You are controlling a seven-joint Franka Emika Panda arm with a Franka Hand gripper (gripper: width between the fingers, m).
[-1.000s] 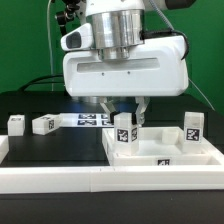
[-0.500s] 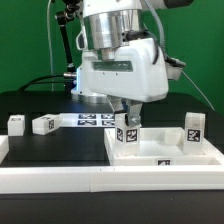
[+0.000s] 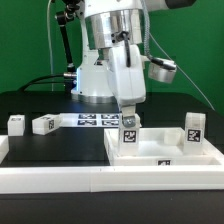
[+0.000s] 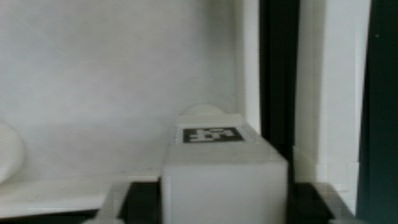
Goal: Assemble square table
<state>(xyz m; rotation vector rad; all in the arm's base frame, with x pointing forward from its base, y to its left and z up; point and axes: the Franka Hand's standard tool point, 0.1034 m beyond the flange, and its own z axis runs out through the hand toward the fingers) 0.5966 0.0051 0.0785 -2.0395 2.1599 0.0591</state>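
I work in a robotics lab, not a home or a shop. My matte black tabletop is edged by a long white plastic rail, and a plain green backdrop closes it off behind. Square black-and-white printed tags sit on everything: on the short white plastic legs, on the large white square plastic slab, and in a row on the thin flat white marker board lying on the table. Black cables trail behind my white arm.
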